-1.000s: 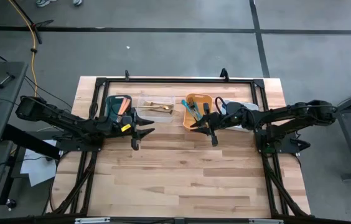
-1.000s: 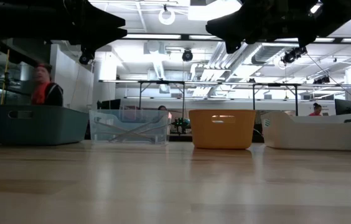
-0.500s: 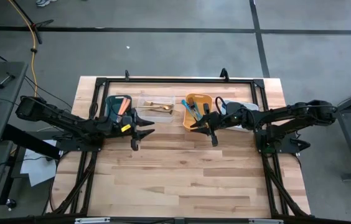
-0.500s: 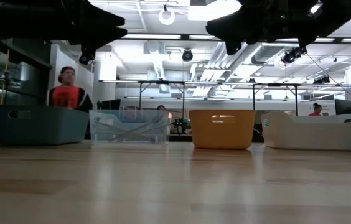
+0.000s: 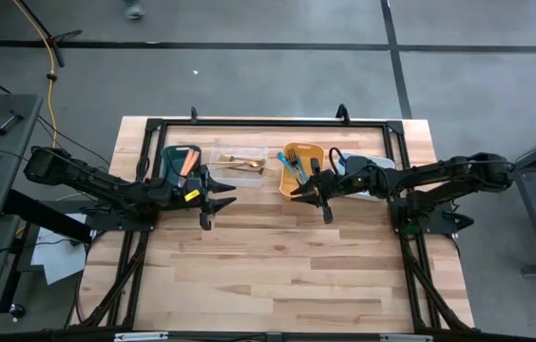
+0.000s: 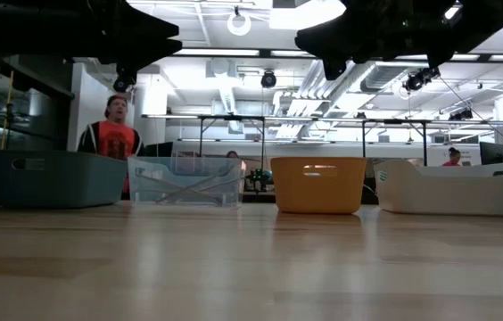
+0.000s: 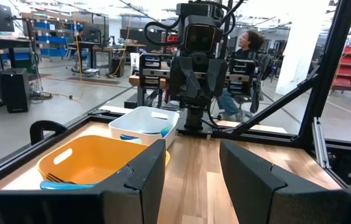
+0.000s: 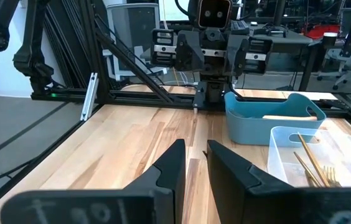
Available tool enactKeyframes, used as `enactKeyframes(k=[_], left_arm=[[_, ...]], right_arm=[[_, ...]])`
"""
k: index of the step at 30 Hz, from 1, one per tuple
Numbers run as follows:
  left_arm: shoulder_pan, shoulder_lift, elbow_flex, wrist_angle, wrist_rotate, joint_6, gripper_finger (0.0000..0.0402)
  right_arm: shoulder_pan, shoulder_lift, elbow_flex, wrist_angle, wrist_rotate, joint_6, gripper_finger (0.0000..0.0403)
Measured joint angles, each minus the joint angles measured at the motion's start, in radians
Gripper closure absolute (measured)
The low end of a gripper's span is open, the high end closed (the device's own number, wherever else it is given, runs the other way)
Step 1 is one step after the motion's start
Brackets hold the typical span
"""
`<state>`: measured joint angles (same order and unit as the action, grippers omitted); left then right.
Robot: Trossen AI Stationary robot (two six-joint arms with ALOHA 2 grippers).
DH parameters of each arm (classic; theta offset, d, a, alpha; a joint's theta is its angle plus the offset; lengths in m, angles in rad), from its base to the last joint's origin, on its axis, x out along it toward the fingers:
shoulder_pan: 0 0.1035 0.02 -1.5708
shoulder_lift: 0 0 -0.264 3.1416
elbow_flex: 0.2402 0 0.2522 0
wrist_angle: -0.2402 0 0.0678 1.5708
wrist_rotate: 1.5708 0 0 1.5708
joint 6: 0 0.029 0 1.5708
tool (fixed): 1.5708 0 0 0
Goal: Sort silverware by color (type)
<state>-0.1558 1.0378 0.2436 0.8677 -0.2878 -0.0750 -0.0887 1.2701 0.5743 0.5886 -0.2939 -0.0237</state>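
Four bins line the far edge of the table [image 5: 277,275], holding the sorted silverware: salmon pieces in the teal bin [image 5: 181,163], gold forks [image 5: 242,165] in the clear bin [image 5: 239,161], and teal-blue pieces [image 5: 292,167] in the orange bin [image 5: 301,169]. Both arms have stayed put over the last second, the left gripper [image 5: 209,202] empty with fingers well apart, the right gripper [image 5: 322,199] empty with only a narrow gap. Behind the table, a person in red [image 6: 113,134] has stepped further into the low view.
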Motion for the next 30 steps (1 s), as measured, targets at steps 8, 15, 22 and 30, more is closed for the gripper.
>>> enactKeyframes(k=[8,15,22,30], left_arm=[[0.000,0.000,0.000,0.001,-0.003,0.001,0.0257],[0.000,0.000,0.000,0.002,-0.007,0.001,0.0257],[0.000,0.000,0.000,0.002,-0.009,0.024,0.0257],[0.000,0.000,0.000,0.002,-0.010,0.026,0.0257]], right_arm=[[0.000,0.000,0.000,0.000,0.000,-0.001,0.0341],[0.000,0.000,0.000,0.000,0.000,-0.002,0.0341],[0.000,0.000,0.000,0.000,0.000,-0.020,0.0341],[0.000,0.000,0.000,0.000,0.000,-0.019,0.0341]])
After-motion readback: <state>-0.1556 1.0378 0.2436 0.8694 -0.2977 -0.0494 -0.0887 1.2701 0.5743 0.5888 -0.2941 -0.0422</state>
